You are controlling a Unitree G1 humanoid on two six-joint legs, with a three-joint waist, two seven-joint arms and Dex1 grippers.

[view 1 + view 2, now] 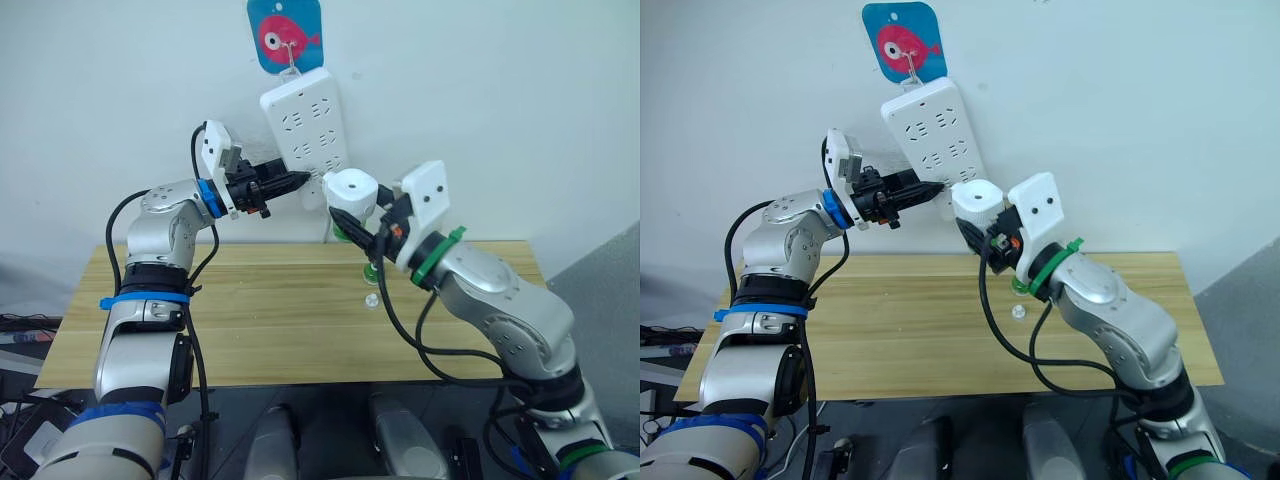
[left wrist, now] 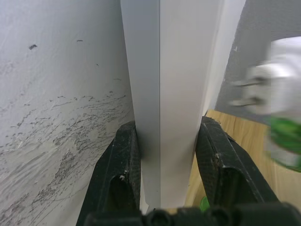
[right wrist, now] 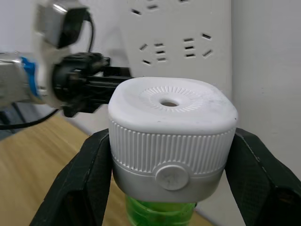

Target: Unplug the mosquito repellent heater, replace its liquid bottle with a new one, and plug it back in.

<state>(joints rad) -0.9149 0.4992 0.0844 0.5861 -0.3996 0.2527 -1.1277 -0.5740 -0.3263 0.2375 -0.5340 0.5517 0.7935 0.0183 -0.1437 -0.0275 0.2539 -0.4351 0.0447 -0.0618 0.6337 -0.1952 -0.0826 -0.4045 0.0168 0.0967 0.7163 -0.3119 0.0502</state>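
You have a white wall behind a wooden table, and on that wall a long white power strip hangs tilted from a hook, under a blue card with a pink fish.

Your left tool reaches in from the robot's left and is clamped on the lower end of the power strip. From the head views you only see its black tips meeting the strip's edge; the left wrist view shows you more, with one finger on the strip's back side next to the wall and the other on its front, both pressed against the white body.

Your right tool holds the mosquito repellent heater up in the air, just beside the strip's lower end and well above the table. The right wrist view shows you the grip plainly: a black finger on each side of the ribbed white housing, its round top hole facing the camera, and a green liquid bottle sticking out underneath. In the left wrist view you can see the heater's metal prongs bare and apart from the strip, pointing toward it, though that part is blurred.

On the table below the right arm sits a small clear cap-like piece; you cannot tell what it is
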